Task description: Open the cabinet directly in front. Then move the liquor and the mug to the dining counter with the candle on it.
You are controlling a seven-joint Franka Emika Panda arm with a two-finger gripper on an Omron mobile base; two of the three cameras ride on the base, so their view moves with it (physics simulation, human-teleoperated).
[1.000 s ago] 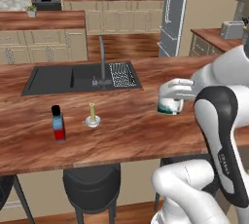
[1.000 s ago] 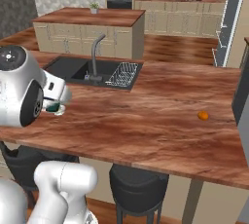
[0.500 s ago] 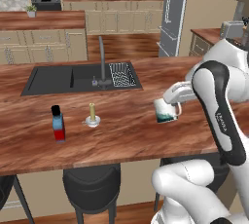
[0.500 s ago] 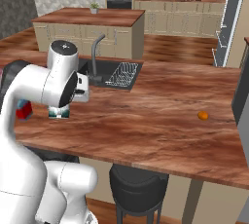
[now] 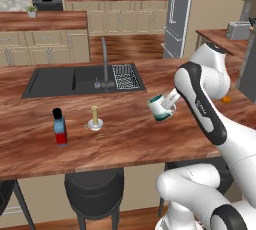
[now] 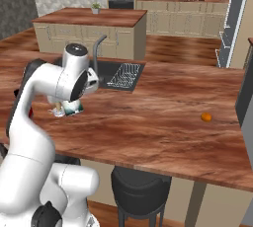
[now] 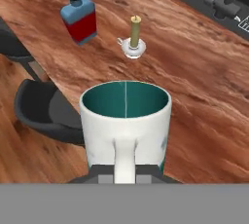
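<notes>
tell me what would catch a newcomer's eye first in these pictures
First the white mug with its teal inside, held by its handle in the shut gripper above the reddish-brown dining counter. Next, the liquor bottle, red below and blue above, standing on the counter beside the pale-yellow candle in its small white dish, in front of the black sink. A small orange object lies alone farther along the counter.

White mug [image 7: 125,121] showing a dark teal interior; liquor [image 7: 79,14] displaying red body, blue shoulders, black cap; pale-yellow candle [image 7: 134,34] sitting in a white dish; reddish-brown wood-grain dining counter [image 7: 194,77].
</notes>
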